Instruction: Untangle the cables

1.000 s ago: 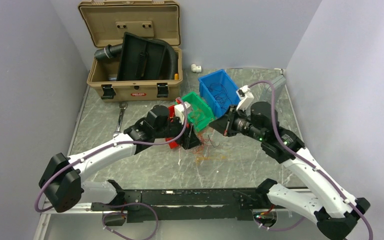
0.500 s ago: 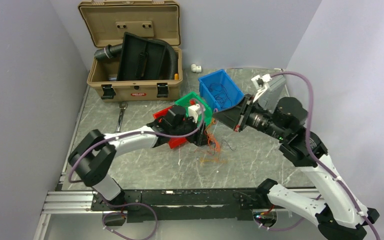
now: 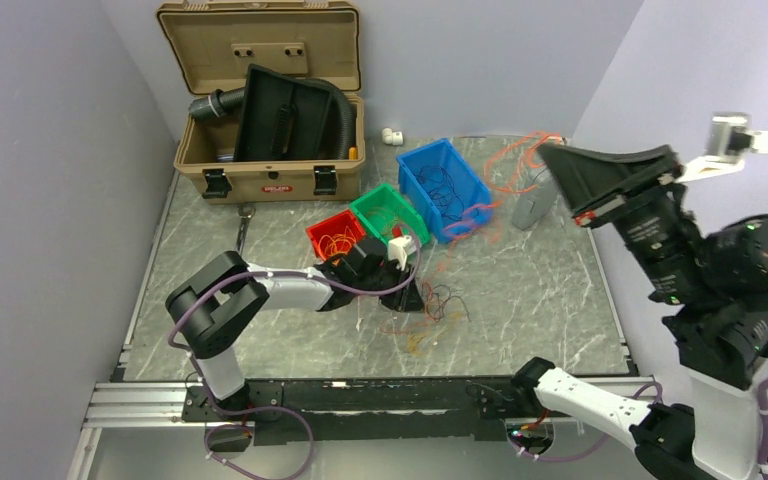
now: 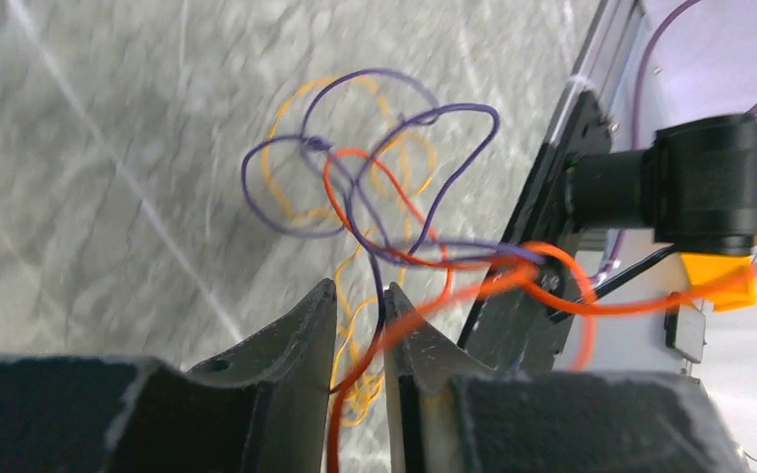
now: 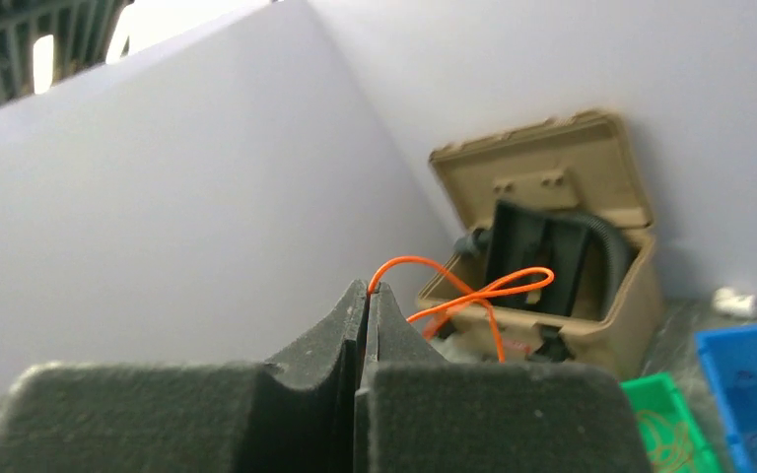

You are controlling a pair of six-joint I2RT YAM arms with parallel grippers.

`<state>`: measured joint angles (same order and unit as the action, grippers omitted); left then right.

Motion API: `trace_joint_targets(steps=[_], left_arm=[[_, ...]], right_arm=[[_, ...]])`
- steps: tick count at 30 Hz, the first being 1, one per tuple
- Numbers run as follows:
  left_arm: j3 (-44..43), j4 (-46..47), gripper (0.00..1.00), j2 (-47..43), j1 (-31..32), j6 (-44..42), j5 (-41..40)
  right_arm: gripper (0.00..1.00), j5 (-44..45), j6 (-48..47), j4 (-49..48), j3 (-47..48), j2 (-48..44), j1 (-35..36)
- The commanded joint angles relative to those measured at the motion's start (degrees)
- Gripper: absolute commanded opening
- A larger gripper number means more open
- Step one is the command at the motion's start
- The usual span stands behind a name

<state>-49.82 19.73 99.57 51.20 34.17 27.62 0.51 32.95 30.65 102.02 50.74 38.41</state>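
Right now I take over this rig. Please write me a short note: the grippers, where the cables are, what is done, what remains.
Right gripper: shut on one orange wire, high on the right side.
Left gripper: low over the table, a narrow gap between its jaws; wires of the tangle pass through it, not clamped as far as I can see.
Other wires: in the red bin, green bin and blue bin.
Done: some wires binned.
Left: the tangle is not yet separated.

Grey marbled tabletop [image 3: 560, 290], plain lavender walls [image 3: 40, 150], even indoor light
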Motion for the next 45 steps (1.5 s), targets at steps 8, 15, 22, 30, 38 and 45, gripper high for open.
trace_joint_targets(steps=[8,15,22,30,38,45], left_arm=[[10.3,-2.2,0.00,-12.1,0.4,-1.5,-4.4],[11.1,-14.8,0.00,-27.6,0.4,-4.4,-12.5],[4.8,-32.0,0.00,-36.0,0.3,-7.7,-21.2],[2.0,-40.3,0.00,-41.6,-0.2,-8.7,-25.2],[0.5,-44.5,0.00,-44.3,-0.4,-9.3,-26.5],[0.2,-46.7,0.00,-46.9,-0.5,-9.7,-27.4]], right_arm=[[0.00,22.0,-9.3,1.4,2.2,-1.1,0.1],[0.00,25.3,-9.4,1.1,-4.5,-1.5,0.1],[0.00,23.2,-7.7,-1.3,-13.0,1.2,0.1],[0.00,20.6,-6.8,-9.1,-21.7,8.9,0.1],[0.00,19.6,-5.9,-17.7,-27.4,18.2,0.0],[0.00,18.0,-5.0,-21.5,-27.1,26.8,0.0]])
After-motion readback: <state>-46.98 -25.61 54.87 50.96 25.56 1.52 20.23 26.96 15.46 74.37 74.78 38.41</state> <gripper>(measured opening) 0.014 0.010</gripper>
